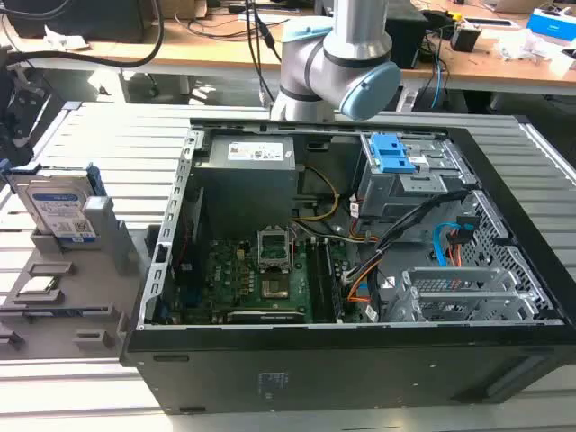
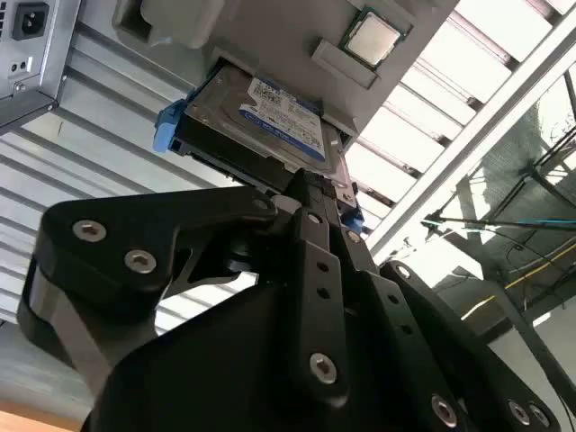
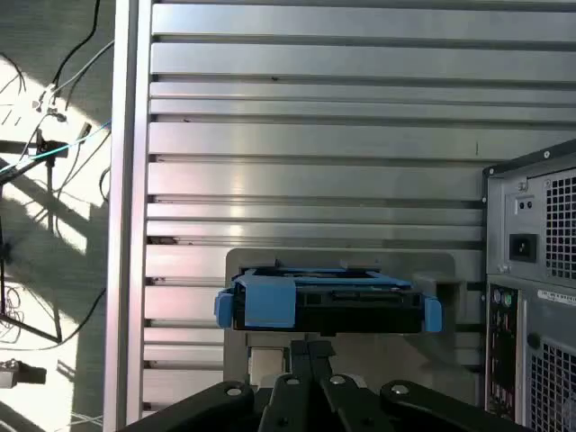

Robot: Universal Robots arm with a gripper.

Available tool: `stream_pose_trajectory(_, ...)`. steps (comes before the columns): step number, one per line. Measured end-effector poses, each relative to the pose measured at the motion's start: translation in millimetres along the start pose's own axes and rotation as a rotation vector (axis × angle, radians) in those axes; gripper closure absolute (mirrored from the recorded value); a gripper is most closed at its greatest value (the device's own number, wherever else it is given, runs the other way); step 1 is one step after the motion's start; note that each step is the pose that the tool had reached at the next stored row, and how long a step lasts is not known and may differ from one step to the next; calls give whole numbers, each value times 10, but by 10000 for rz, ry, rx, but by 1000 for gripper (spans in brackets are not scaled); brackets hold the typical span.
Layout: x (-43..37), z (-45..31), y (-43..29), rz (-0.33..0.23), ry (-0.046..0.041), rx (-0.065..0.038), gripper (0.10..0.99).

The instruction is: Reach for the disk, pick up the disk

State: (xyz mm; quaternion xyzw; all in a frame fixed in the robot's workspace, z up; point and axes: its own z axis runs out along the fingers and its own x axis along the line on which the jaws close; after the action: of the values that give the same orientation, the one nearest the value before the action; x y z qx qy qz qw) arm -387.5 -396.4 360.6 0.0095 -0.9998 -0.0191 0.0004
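Pincer (image 3: 310, 349), drawn narrow, sits close before the disk (image 3: 328, 301), edge-on in the first wrist view, label (image 2: 283, 117) visible in the second wrist view.

You had one disk (image 1: 58, 209), one grey holder (image 1: 101, 229) and one small square chip (image 1: 36, 286). You had one open computer case (image 1: 342, 378), with one power supply (image 1: 252, 175) and one green motherboard (image 1: 238, 279). You ran one arm (image 1: 346, 54) with one gripper (image 3: 310, 346).
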Motion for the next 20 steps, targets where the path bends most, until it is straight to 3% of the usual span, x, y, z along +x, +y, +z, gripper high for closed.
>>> stream_pose_trajectory(7,0,0,0,-1399,53,1,980)
stream_pose_trajectory(12,0,0,0,-1912,73,1,980)
stream_pose_trajectory(20,0,0,0,-3972,152,2,980)
